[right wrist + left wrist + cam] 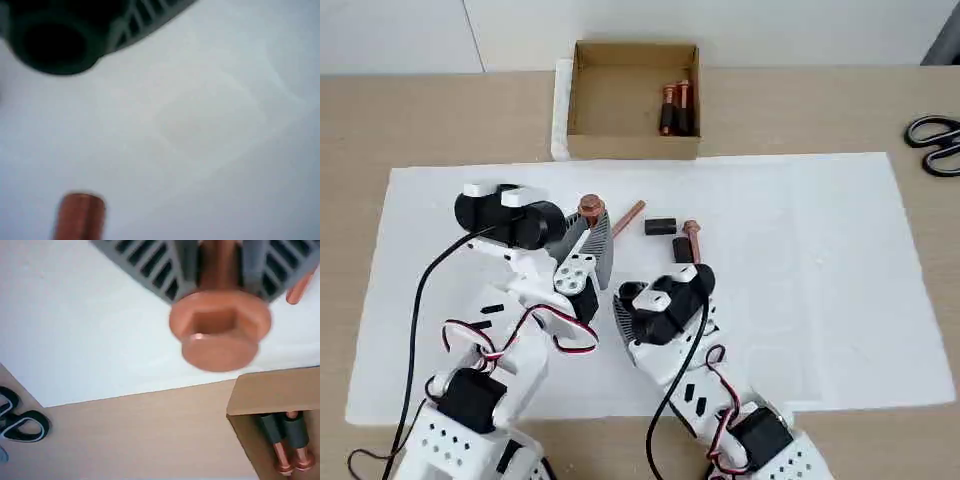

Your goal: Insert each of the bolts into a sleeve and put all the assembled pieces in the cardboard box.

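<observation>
Left tool [590,225] is clamped on a copper bolt [220,330], head toward the cardboard box [632,147]. Just short of the box, a loose sleeve [660,226] and second bolt [628,218] lie on the white sheet [820,300]. Two assembled pieces [675,108] lie inside the box.

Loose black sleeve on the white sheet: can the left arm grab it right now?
Probably not. The left gripper is shut on a bolt, leaving no free grip, though the sleeve lies unobstructed nearby.
</observation>
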Controlling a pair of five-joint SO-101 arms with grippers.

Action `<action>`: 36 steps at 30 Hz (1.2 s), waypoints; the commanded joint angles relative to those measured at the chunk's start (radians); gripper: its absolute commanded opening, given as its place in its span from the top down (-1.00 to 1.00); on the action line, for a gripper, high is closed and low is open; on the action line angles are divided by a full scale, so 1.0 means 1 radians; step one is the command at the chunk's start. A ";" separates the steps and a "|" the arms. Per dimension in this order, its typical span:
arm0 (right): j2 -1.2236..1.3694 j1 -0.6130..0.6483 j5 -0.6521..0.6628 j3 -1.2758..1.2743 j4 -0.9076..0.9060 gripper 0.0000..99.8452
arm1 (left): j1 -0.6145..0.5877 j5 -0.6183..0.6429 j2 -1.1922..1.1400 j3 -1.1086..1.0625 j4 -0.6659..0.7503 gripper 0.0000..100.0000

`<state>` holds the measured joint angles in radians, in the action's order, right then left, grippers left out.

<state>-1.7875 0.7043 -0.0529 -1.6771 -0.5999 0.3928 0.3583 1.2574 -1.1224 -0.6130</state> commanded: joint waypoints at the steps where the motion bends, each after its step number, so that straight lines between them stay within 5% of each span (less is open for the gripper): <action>1: -0.018 0.012 -0.014 -0.006 0.028 0.99 | 0.028 0.006 0.015 -0.010 0.031 0.99; 36: -0.018 0.007 -0.014 -0.006 0.030 0.99 | 0.077 0.150 0.017 -0.077 0.026 0.99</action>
<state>-1.7875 0.7104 -0.0529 -1.6771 -0.5999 0.4649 0.5056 1.2574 -1.2068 -0.6099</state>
